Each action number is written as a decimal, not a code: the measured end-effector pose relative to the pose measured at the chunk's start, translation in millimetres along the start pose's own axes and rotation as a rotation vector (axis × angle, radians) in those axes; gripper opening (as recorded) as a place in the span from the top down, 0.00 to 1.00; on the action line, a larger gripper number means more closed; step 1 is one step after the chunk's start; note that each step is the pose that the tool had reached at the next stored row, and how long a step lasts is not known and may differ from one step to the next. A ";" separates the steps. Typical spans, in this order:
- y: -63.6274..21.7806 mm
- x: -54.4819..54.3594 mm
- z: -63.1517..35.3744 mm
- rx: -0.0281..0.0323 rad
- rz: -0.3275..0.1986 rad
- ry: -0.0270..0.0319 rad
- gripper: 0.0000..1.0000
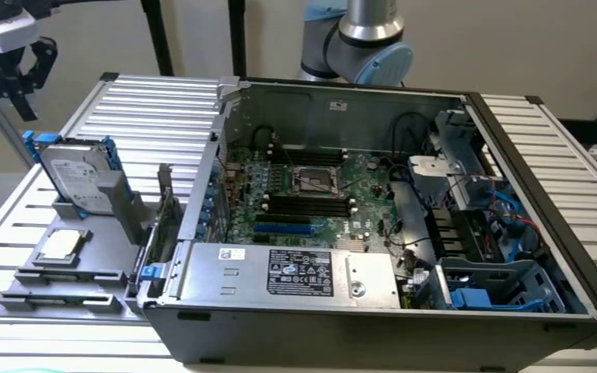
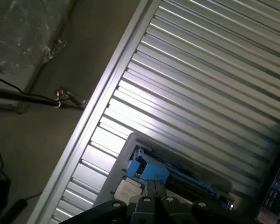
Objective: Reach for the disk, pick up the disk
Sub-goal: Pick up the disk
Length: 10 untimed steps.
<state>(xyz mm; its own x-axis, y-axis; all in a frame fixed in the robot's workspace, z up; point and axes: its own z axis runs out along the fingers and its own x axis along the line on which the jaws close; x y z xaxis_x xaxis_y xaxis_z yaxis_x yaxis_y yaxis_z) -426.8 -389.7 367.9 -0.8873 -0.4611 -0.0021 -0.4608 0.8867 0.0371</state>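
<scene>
The disk stands on edge in a grey holder on the ribbed table, at the exterior view's left beside the open computer case. It is silver-grey with a white label and blue rails. My gripper hangs well above and behind it, apart from it and holding nothing. In the wrist view my gripper has its two fingertips pressed together, shut. The disk shows there just past the tips as a blue-edged strip in the holder.
An open computer case with motherboard and blue drive bays takes up the middle and the exterior view's right. A small silver chip lies in a grey tray in front of the disk. The table edge drops to a floor with cables.
</scene>
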 end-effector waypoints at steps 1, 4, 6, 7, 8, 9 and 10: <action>0.0 0.0 0.0 -0.0001 -0.018 0.0006 0.89; 0.0 0.0 0.0 -0.0002 -0.073 0.0028 0.89; 0.0 0.0 0.0 -0.0003 -0.110 0.0040 0.89; 0.0 0.0 0.0 -0.0003 -0.128 0.0048 0.89; 0.0 0.0 0.0 -0.0004 -0.145 0.0054 0.89; 0.0 0.0 0.0 -0.0004 -0.163 0.0062 0.89; 0.0 0.0 0.0 -0.0004 -0.183 0.0068 0.89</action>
<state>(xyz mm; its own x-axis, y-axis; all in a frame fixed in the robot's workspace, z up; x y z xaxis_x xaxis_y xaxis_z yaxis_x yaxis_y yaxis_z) -426.7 -389.7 367.9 -0.7888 -0.6146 -0.0020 -0.6143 0.7882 0.0371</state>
